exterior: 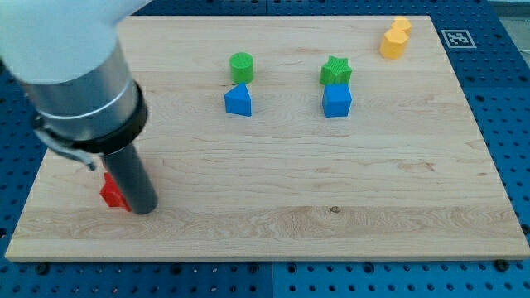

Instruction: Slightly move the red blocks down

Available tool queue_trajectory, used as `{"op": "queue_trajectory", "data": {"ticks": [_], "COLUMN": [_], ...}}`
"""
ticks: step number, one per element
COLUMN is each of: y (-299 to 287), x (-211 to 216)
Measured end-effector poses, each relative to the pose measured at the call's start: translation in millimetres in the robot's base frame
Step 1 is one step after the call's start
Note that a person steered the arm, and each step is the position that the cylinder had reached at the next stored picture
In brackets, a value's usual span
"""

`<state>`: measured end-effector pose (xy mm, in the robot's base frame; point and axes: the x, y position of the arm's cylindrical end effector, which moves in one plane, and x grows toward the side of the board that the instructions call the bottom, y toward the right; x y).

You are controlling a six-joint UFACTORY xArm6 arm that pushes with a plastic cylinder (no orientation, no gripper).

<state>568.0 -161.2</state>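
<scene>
- Two green blocks, a cylinder and a star; two blue blocks; two yellow blocks far right.
- Red block, near left, partly hidden, touching my tip.
- Corner marker; no legible writing.

pale smooth wooden board with visible grain, matt plastic-looking red blocks, dark satin rod
</scene>
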Motion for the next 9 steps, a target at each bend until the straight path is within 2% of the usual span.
{"op": "queue_trajectory", "data": {"ticks": [1,3,4,5,6,7,9], "y": [-22,58,63,27,-3,-19,-52], "x": [1,-5,-55,-115,-130,-107,-98]}}
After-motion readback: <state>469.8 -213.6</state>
